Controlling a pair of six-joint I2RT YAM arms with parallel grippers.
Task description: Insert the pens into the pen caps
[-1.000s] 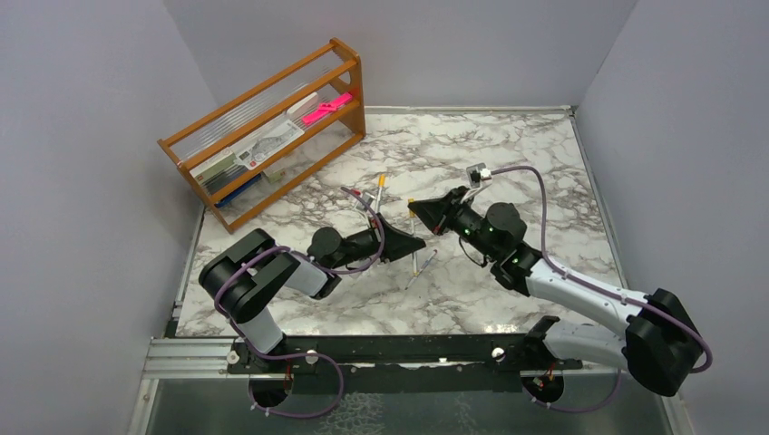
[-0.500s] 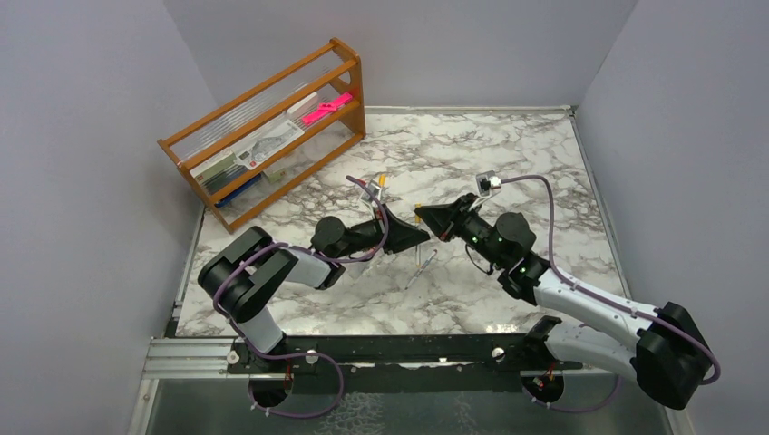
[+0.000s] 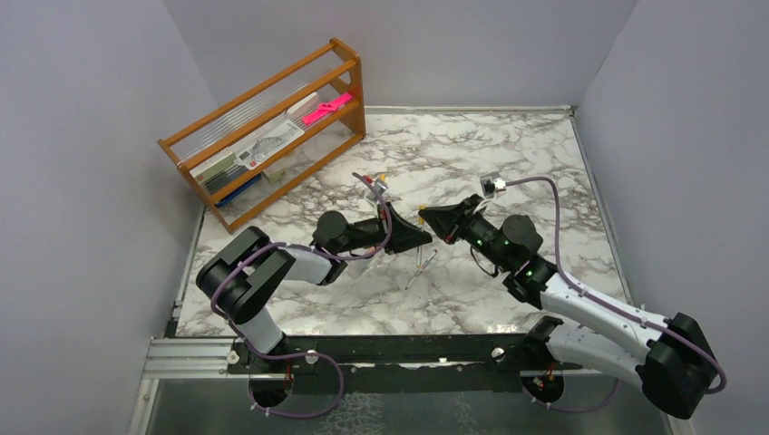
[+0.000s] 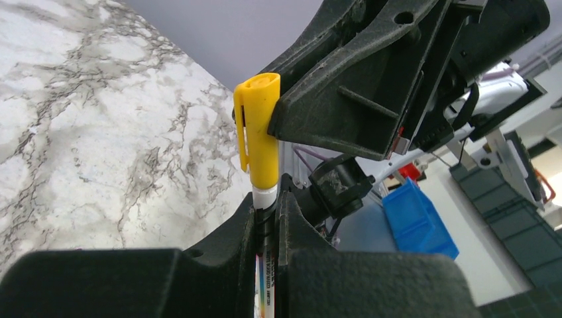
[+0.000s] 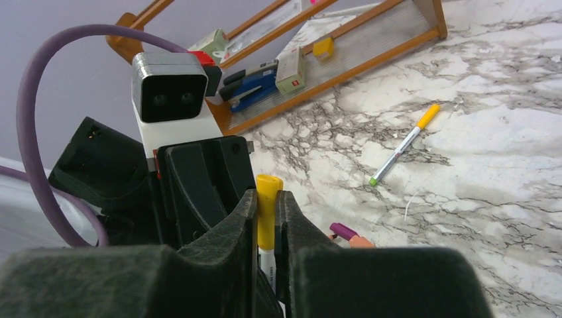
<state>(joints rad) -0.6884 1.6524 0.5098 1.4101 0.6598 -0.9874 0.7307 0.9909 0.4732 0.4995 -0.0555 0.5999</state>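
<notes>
My left gripper [image 4: 268,211] is shut on a white printed pen [image 4: 264,196], and a yellow pen cap [image 4: 257,132] sits over that pen's end. The right gripper [image 5: 267,200] is shut on the same yellow cap [image 5: 268,189], with the white barrel [image 5: 266,262] showing just below it. In the top view the left gripper [image 3: 423,238] and the right gripper [image 3: 427,217] meet tip to tip above mid-table. A loose pen lies just below them. Another pen [image 5: 403,146] with orange and green ends lies further back, and a purple-ended piece [image 5: 343,231] lies beside my right fingers.
A wooden rack [image 3: 272,127] with stationery and a bright pink flat item [image 3: 326,108] stands at the back left. Grey walls close off the marble table [image 3: 508,154] on three sides.
Both grippers have stayed joined at the pen and cap. The right arm has swung its wrist to the right and the joined tips have shifted slightly right.
</notes>
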